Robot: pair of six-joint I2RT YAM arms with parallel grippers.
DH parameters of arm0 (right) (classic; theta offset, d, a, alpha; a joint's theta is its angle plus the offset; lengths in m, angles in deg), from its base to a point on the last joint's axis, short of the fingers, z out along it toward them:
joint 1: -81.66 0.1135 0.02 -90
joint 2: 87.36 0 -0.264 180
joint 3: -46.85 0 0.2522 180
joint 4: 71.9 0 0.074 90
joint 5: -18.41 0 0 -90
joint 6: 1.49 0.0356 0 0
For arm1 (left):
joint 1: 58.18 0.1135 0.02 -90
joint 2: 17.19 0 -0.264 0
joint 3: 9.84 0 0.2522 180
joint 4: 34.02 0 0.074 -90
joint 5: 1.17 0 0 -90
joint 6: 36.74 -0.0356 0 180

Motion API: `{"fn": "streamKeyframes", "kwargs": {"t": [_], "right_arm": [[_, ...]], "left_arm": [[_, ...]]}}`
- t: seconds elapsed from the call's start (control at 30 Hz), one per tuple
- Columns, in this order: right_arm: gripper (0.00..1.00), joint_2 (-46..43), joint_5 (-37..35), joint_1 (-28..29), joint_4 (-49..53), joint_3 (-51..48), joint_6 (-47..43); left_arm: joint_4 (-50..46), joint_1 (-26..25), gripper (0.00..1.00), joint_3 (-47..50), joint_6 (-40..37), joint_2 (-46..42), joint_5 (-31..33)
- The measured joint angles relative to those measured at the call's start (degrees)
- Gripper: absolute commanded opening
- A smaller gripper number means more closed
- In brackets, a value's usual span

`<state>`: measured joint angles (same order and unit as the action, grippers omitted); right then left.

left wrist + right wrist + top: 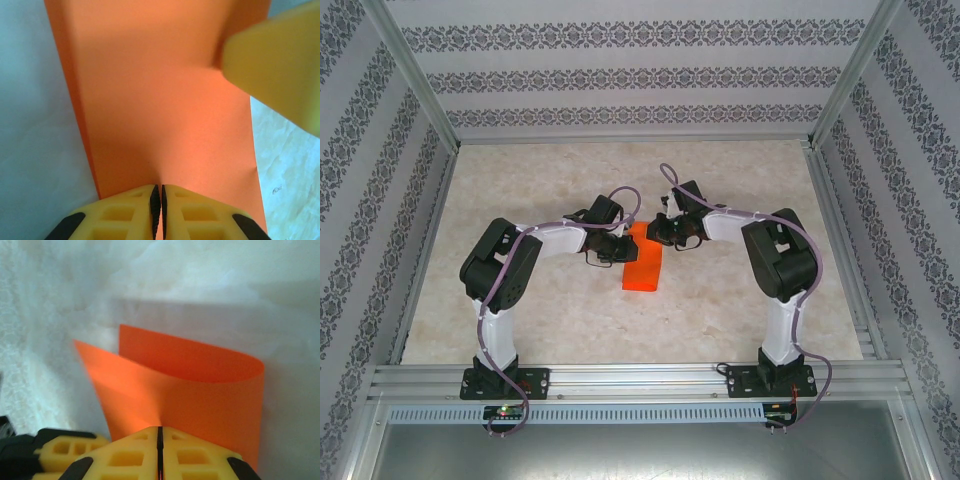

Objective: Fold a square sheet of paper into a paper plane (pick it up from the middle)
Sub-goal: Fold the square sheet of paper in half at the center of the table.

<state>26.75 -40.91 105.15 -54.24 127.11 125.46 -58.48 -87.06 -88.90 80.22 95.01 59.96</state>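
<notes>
**Pinched from one side**

Our left gripper [157, 199] has its yellow jaws slightly open at one edge of the thin, bright orange-red sheet of paper [642, 265]. Our right gripper [160, 434] clamps another edge, where the sheet curls over double. The paper is at the middle of the pale marbled tabletop [740, 310], between our two arms.

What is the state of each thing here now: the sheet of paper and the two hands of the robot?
left hand: slightly open, at the edge of the sheet.
right hand: shut, pinching the sheet.
square sheet of paper: bent over into two loose layers with a rounded bend, not pressed flat, between the two hands.
</notes>
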Motion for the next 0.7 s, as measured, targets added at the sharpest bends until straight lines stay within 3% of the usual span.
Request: {"fn": "streamKeyframes", "kwargs": {"t": [0.7], "right_arm": [[0.09,2.49,-0.87,-6.47,0.79,2.12,-3.37]], "left_arm": [[0.02,-0.02,0.17,0.07,-0.70,-0.07,0.37]]}}
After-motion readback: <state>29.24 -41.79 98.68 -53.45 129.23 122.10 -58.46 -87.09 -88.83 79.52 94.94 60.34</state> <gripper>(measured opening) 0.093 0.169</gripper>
